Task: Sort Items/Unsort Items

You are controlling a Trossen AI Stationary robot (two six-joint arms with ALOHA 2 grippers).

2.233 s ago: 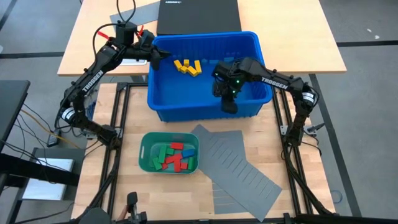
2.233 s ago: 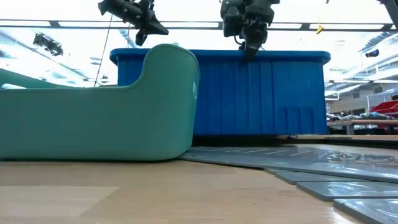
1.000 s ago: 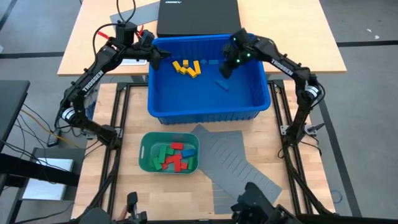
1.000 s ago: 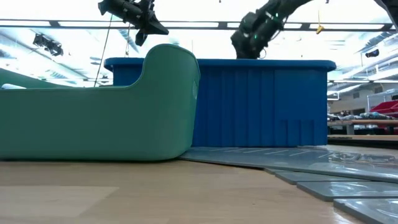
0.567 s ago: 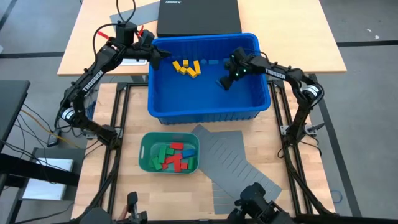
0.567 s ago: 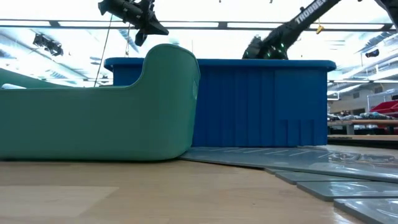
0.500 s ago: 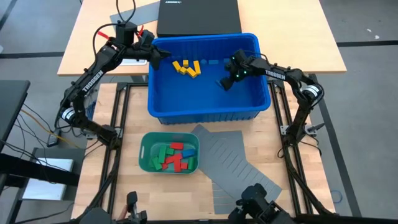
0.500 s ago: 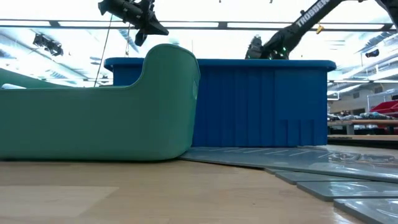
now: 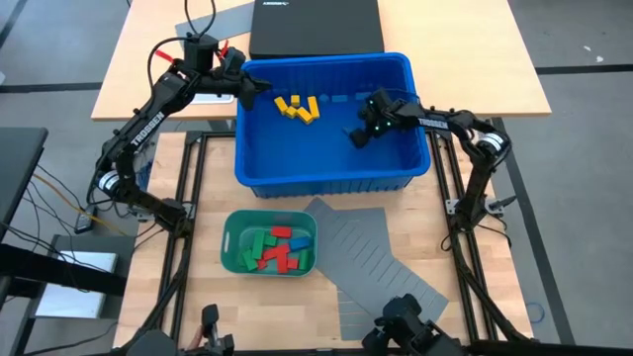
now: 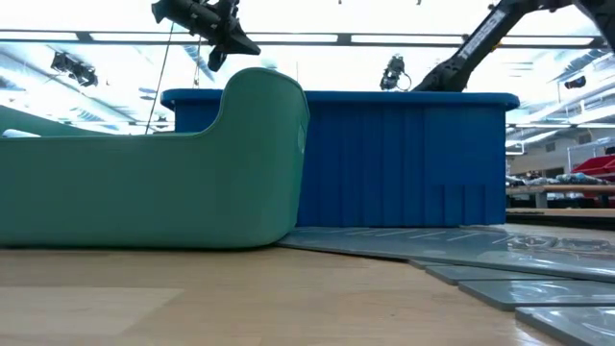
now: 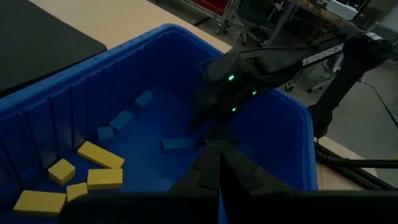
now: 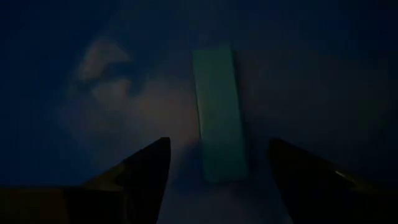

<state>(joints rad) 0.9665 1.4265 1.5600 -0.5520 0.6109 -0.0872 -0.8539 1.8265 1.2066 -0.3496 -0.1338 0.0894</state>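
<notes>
The high view shows the right gripper down inside the blue bin, its fingers spread apart with a single blue block lying on the bin floor between them, not gripped. The left gripper hangs over the bin's far left corner with fingers closed and empty, beside a cluster of yellow blocks. More red, green and blue blocks lie in the green tray, next to grey slotted sheets.
</notes>
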